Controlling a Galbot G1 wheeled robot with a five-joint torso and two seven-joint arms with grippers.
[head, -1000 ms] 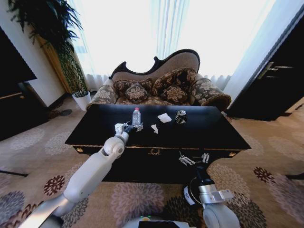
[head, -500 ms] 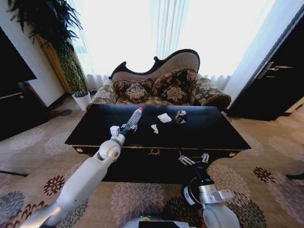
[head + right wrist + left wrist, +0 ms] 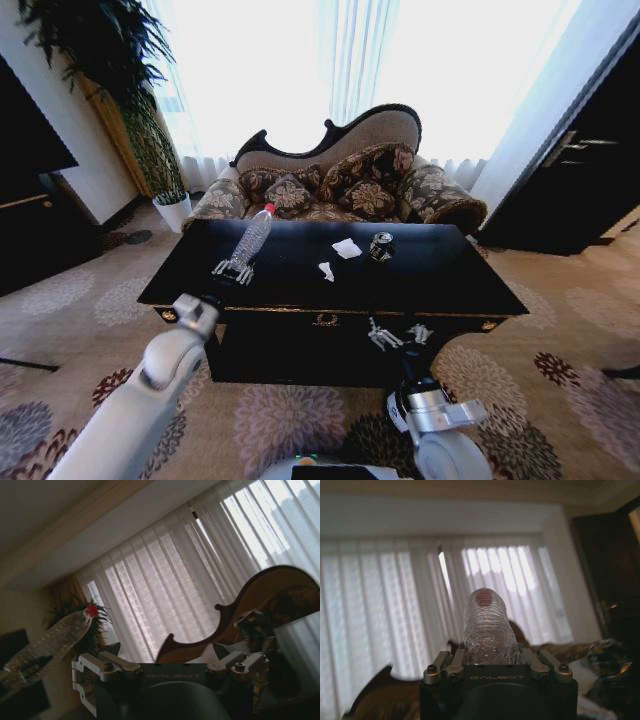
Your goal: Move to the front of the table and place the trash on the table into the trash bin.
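Note:
My left gripper (image 3: 232, 268) is shut on the base of the clear plastic bottle (image 3: 250, 238). It holds the bottle in the air, tilted, red cap uppermost, above the left part of the black table (image 3: 450, 285). In the left wrist view the bottle (image 3: 487, 625) sits between the fingers (image 3: 446, 666). On the tabletop lie a crushed can (image 3: 380, 245) and two white paper scraps (image 3: 346, 248) (image 3: 325, 270). My right gripper (image 3: 397, 335) hangs open in front of the table's front edge, holding nothing. The trash bin is hidden from me.
An ornate sofa (image 3: 340, 175) stands behind the table. A white plant pot (image 3: 173, 210) with a tall plant is at the back left, and a dark door (image 3: 580, 170) at the right. Patterned carpet (image 3: 560, 400) surrounds the table.
My left gripper has lifted the bottle off the table and swung it leftward, tilting it more. The right gripper has shifted slightly left.

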